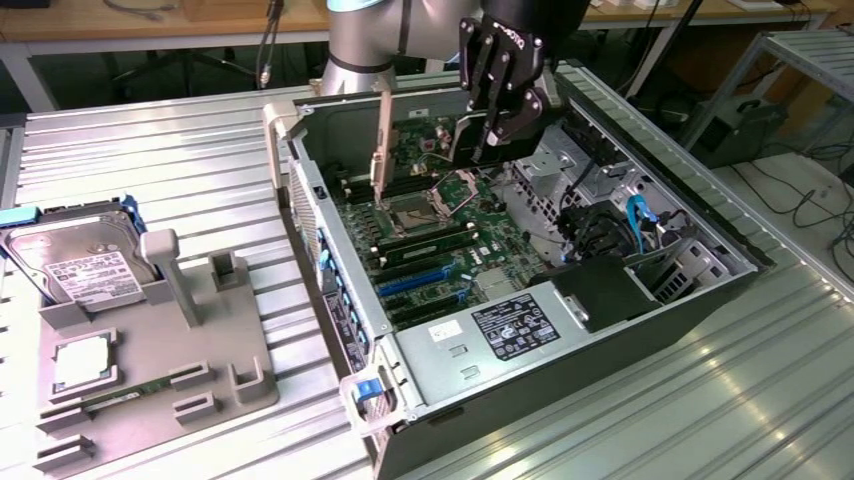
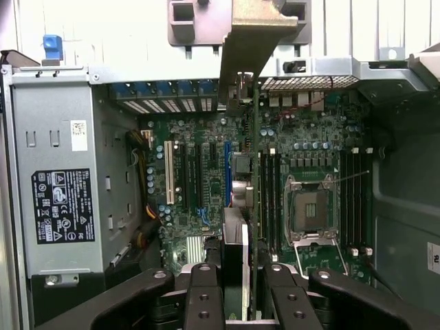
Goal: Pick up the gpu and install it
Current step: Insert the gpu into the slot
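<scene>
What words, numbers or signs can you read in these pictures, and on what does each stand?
No text reads clearly.
Black label on the grey metal power supply box: white print, too small.
Small white sticker on that box: blurred.
White label on the silver hard drive: too small.

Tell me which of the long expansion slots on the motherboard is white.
The slot nearest the power supply; its neighbours are black, and the one beside the gpu is blue.
</scene>
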Robot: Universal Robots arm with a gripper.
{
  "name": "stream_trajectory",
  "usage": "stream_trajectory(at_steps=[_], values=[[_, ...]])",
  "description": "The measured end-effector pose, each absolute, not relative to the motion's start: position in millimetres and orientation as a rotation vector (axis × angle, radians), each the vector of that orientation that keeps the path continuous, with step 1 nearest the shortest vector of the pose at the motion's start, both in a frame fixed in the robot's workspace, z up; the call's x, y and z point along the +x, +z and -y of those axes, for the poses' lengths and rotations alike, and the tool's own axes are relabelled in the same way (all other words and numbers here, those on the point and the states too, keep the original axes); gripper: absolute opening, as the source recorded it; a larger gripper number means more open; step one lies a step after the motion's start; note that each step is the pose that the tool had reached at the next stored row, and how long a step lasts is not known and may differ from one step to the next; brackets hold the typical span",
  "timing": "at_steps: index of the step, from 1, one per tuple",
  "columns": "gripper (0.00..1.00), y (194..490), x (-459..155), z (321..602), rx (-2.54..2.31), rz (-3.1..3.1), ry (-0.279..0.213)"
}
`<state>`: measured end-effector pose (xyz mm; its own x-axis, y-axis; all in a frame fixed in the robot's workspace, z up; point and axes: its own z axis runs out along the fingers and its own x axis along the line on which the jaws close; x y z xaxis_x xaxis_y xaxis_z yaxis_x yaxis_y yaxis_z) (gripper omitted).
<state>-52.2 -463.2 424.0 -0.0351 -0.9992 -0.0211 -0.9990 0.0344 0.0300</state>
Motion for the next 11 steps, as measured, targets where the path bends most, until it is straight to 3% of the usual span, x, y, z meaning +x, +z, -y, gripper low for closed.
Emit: stream_trajectory(at_steps=[11], values=[[0.28,417.3,-51.9,463.2,2.179,2.255,-0.057]])
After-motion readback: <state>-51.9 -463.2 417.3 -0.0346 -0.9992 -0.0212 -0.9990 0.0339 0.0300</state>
